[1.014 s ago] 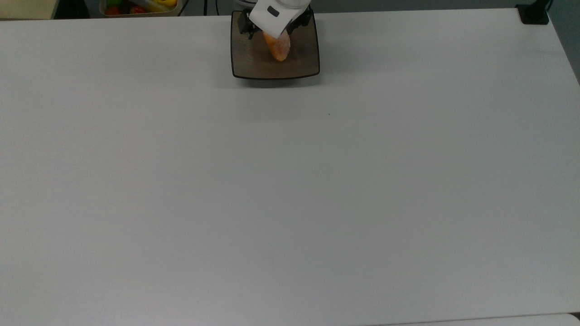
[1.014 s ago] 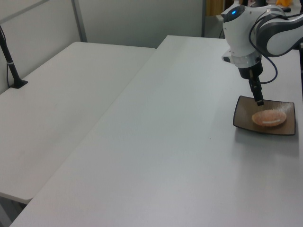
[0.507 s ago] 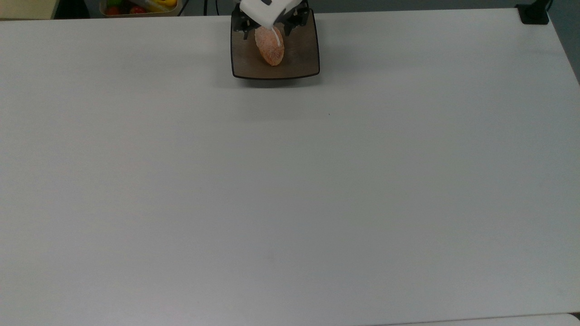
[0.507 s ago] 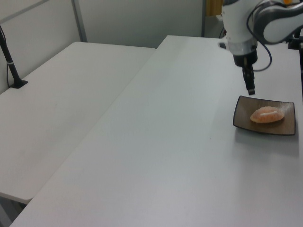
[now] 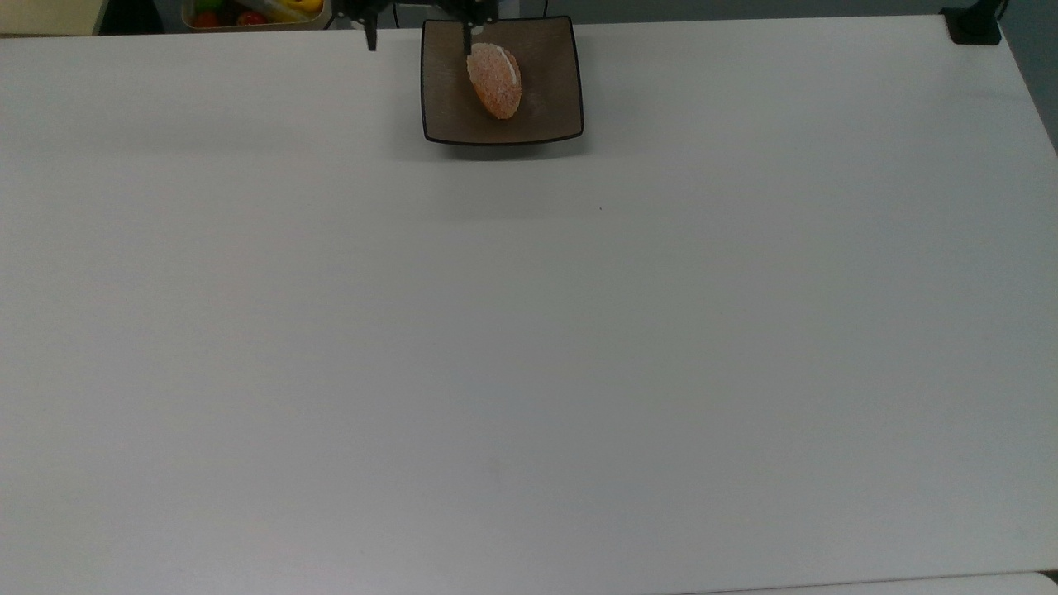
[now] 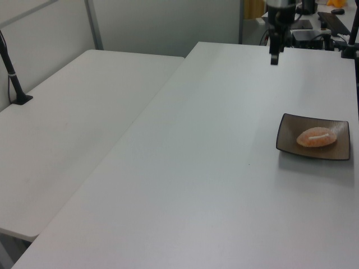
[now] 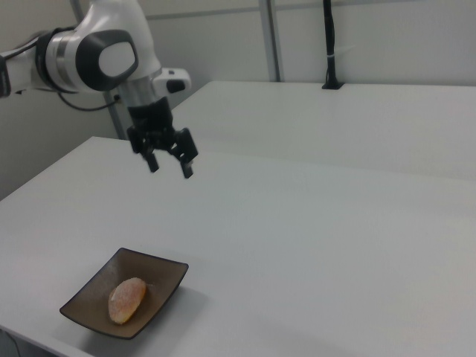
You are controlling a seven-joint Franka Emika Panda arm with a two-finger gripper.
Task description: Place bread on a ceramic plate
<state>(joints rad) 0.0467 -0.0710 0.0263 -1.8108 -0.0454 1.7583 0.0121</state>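
Note:
The bread (image 5: 494,80), an orange-brown speckled oval loaf with a white stripe, lies free on the square brown ceramic plate (image 5: 545,91) at the far edge of the white table. In the left view the bread (image 6: 317,137) sits in the middle of the plate (image 6: 289,140). My gripper (image 7: 171,168) hangs open and empty high above the table, well clear of the plate (image 7: 160,279) and the bread (image 7: 127,299). From above, the gripper (image 5: 419,37) has one finger over the plate's back edge and the other off to the top view's left. The gripper (image 6: 274,56) is seen edge-on in the left view.
A bin of coloured fruit (image 5: 252,12) sits beyond the table's far edge, left of the plate in the top view. A black clamp (image 5: 975,25) holds the far right corner. A second white table (image 6: 73,112) with a black post (image 6: 14,84) adjoins.
The gripper has risen from just above the bread to high over the table's far edge. The bread shifted slightly on the plate and now lies still.

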